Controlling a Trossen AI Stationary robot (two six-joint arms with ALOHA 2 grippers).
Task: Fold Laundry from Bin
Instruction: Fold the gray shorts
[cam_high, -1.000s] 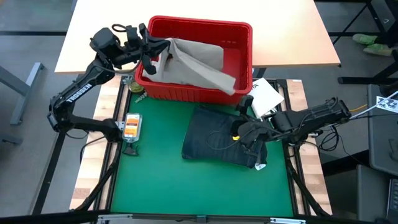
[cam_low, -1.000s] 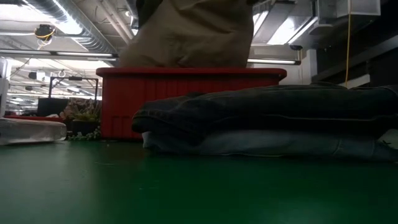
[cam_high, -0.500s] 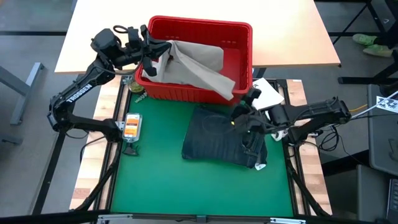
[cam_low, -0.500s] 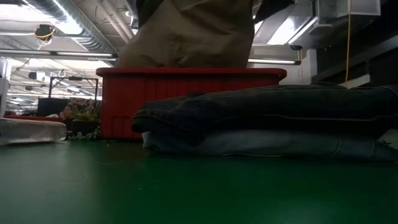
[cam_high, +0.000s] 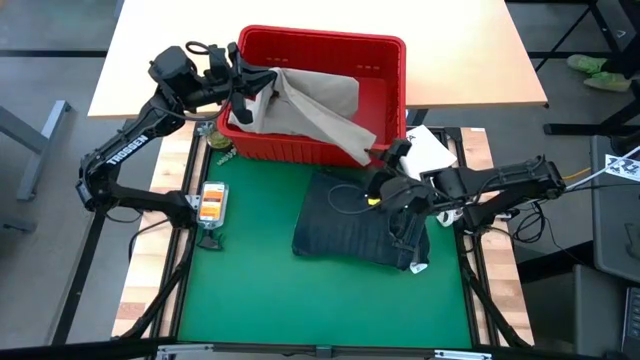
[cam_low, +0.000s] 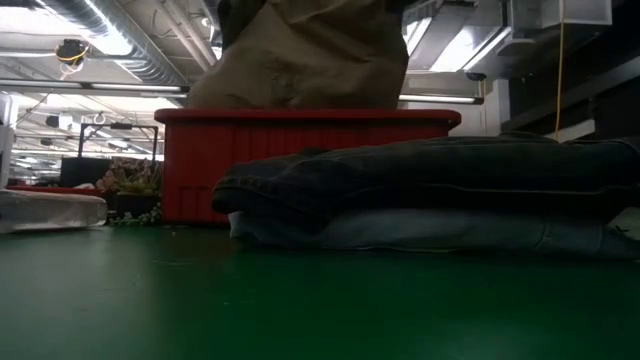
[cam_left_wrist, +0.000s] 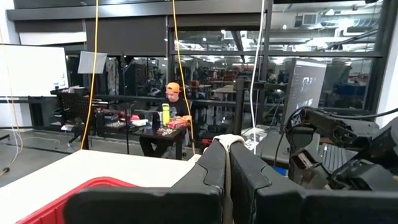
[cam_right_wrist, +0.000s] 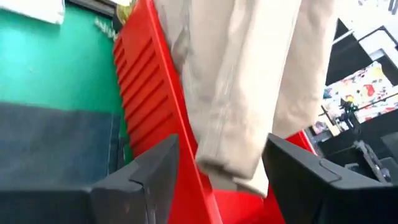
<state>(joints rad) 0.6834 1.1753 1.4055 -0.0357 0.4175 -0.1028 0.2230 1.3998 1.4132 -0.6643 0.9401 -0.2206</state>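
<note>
My left hand (cam_high: 243, 82) is clamped on the tan khaki trousers (cam_high: 315, 105) above the red bin's (cam_high: 392, 95) left end — held high so the cloth drapes free of the rim. My right hand (cam_high: 380, 168) stands wide open, empty, just beside the bin's front wall, framing the hanging leg end to catch it. Folded jeans (cam_high: 355, 220) lie on the worktop (cam_high: 250, 290) in front of the bin — kept clear for stacking.

Trousers (cam_high: 310, 105) held up above bin (cam_high: 390, 55) at table's far edge, folded jeans (cam_high: 350, 220) just in front.
</note>
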